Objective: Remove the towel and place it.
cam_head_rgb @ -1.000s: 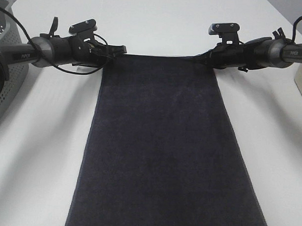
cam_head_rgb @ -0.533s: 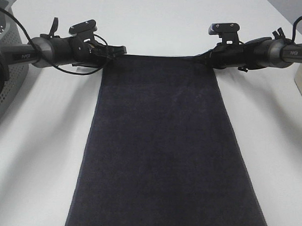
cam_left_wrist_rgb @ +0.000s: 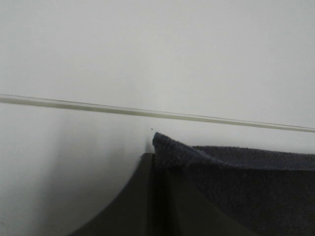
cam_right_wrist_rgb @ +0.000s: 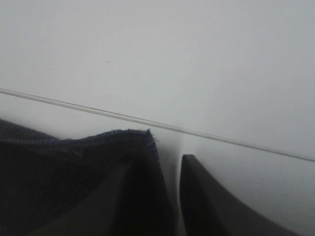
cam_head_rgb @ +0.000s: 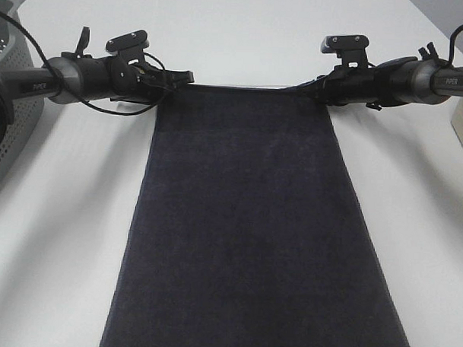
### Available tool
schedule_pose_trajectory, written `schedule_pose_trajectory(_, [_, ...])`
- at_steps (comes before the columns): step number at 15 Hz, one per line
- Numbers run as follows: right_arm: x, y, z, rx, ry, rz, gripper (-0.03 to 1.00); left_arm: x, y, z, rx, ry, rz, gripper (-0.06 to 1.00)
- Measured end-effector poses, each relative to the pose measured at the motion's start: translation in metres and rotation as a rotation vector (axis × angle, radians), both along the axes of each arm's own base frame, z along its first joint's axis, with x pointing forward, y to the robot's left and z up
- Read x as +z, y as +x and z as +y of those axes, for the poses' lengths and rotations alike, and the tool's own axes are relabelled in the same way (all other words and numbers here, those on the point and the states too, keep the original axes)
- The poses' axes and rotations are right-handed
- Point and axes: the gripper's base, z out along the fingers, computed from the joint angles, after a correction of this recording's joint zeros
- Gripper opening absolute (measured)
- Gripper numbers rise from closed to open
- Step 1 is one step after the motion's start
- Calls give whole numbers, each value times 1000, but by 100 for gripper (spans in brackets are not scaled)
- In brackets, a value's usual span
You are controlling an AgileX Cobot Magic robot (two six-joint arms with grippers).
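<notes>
Loosening is the change on my right side: the right fingers (cam_head_rgb: pixel 305 88), clamped on the far right corner a moment ago, have just parted. In the right wrist view a strip of pale bench shows between one finger and the cloth, and the corner is only draped against the other finger, not pinched. My left fingers (cam_head_rgb: pixel 185 78) stay fully closed on the far left corner, with a nub of cloth poking up past their tips.

The towel (cam_head_rgb: pixel 260 220) is laid flat along the middle of the bench (cam_head_rgb: pixel 62 236). Its far edge stretches between my two wrists and its near end runs out of the bottom of the overhead view. It is well clear of the gray perforated basket (cam_head_rgb: pixel 12 135) at the left edge. I judge the placing nearly finished: one corner is being released and the other remains to be let go.

The cloth is dark navy, almost black, with a looped terry pile that looks matte and faintly ribbed in broad bands. A thin stitched hem runs along the edges and frays slightly at the right corner. Spread out, it is a long rectangle without visible wrinkles. The bench is smooth, white and hard, so I expect the soft cloth to stay put once freed.
</notes>
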Motion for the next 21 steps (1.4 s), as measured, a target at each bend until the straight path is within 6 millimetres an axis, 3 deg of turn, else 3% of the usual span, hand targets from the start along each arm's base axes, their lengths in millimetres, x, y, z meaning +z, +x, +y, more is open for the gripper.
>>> schedule_pose_trajectory(3, [0,0,-1,-7,-4,-3,43,0,0,0,-1,2,0,0])
schedule_pose_trajectory(14, [0,0,-1,-8,-6,-4,44,3,2,1,10,3,-41,3])
schedule_pose_trajectory(19, [0,0,-1,-1,-16,-4,44,4,2,1,12,2,-47,46])
schedule_pose_trajectory(21, [0,0,-1,2,-21,-5,44,6,5,5,28,-1,-76,50])
